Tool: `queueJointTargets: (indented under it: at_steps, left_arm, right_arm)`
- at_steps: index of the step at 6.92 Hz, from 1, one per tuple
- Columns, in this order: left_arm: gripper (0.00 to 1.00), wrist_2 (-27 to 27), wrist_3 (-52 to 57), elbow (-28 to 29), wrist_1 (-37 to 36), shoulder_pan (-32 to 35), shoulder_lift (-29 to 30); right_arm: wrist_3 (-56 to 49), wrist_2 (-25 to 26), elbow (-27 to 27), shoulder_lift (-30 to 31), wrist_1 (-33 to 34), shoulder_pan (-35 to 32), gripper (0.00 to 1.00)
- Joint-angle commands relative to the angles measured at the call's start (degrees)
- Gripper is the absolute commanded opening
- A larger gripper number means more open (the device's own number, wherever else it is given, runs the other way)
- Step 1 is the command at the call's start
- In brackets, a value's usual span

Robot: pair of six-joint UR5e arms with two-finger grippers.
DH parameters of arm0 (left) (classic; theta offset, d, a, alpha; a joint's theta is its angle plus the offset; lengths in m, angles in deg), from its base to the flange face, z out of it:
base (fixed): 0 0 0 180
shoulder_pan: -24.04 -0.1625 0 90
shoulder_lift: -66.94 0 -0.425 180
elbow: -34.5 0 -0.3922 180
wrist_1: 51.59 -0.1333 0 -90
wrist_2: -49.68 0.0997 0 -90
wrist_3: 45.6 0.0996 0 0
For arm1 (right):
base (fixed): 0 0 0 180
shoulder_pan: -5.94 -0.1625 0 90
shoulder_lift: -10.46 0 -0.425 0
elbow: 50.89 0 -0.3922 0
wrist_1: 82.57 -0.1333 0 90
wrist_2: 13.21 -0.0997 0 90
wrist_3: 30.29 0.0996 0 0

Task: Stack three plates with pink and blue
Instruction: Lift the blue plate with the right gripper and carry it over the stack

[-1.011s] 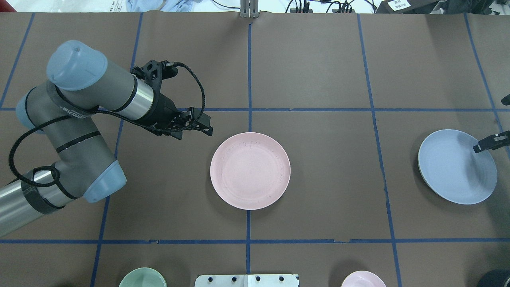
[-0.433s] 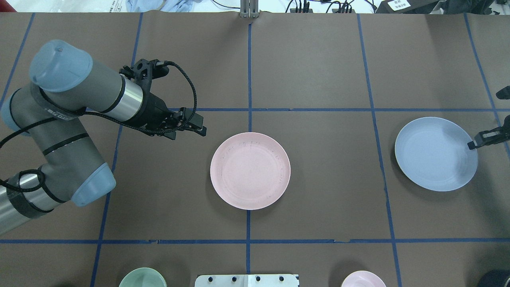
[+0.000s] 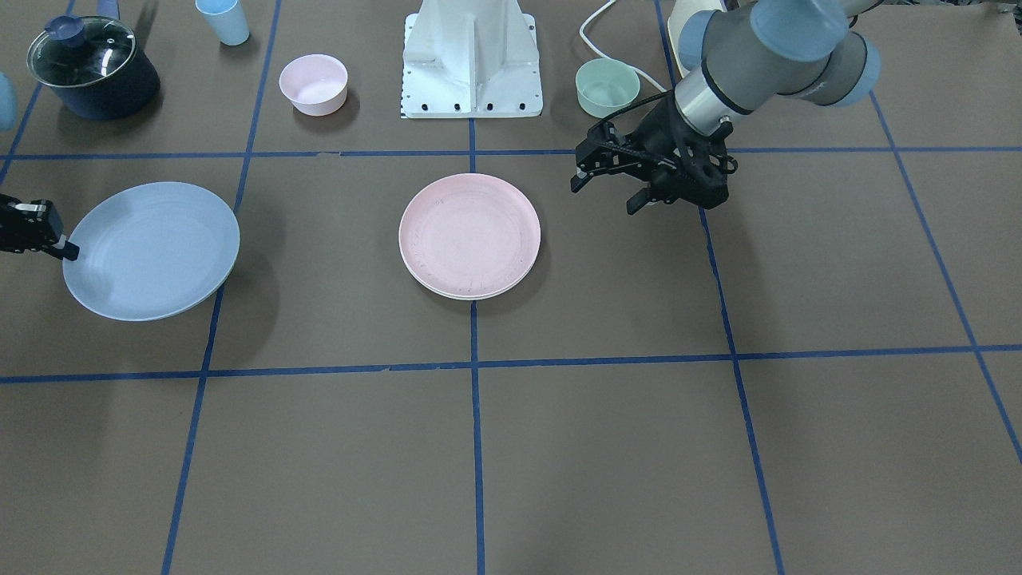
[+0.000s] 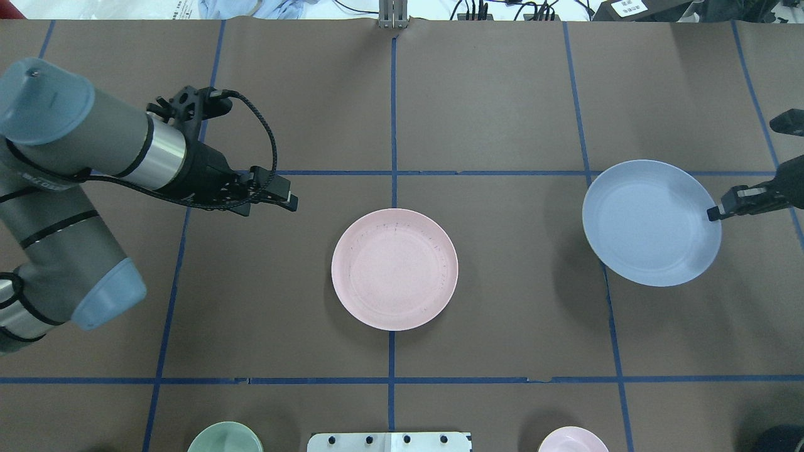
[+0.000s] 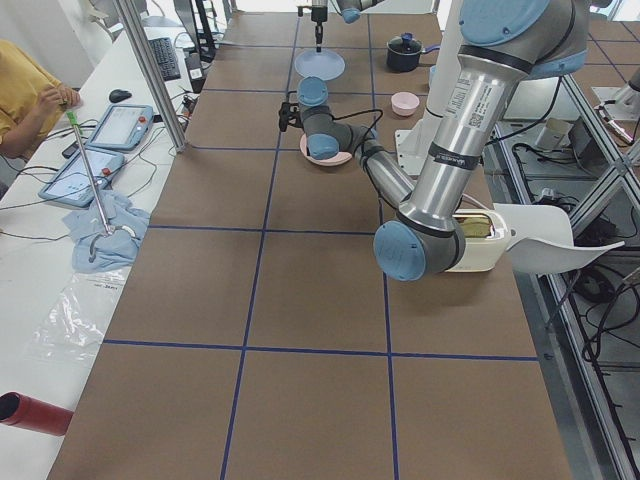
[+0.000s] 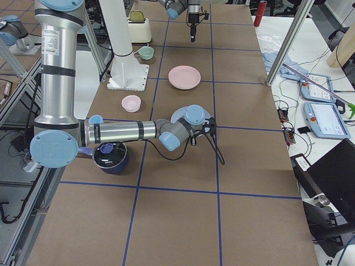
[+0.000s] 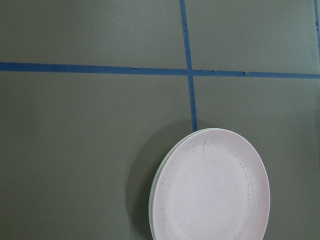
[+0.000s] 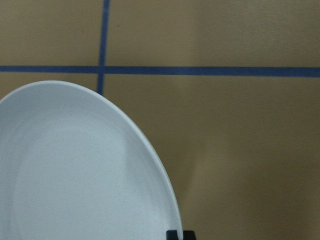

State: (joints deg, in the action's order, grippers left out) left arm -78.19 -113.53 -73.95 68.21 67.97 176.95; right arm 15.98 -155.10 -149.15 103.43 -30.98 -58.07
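The pale pink plate (image 4: 394, 269) lies at the table's middle, also in the front view (image 3: 469, 235). It lies on the cream-white plate, whose rim shows under it (image 3: 447, 294) and in the left wrist view (image 7: 152, 200). My right gripper (image 4: 713, 215) is shut on the right rim of the light blue plate (image 4: 650, 223) and holds it above the table, to the right of the pink plate. The blue plate also shows in the right wrist view (image 8: 75, 175). My left gripper (image 4: 269, 207) is open and empty, to the left of the pink plate and apart from it.
Along the robot's side stand a mint-green bowl (image 3: 608, 86), a small pink bowl (image 3: 314, 83), a dark pot with a glass lid (image 3: 92, 66), a light blue cup (image 3: 222, 20) and the white robot base (image 3: 473, 56). Blue tape lines grid the brown table.
My right gripper has carried the blue plate up and leftward, toward the pink plate. My left arm has drawn back to the left, away from the pink plate.
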Motion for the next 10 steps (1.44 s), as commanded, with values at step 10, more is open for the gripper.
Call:
queueJointTargets:
  at_steps: [10]
  left_arm:
    - [1.0, -3.3, 9.0, -2.5, -0.9, 5.9, -6.7]
  right_arm:
    - [42.2, 24.1, 2.3, -25.8, 0.9, 32.3, 0.37]
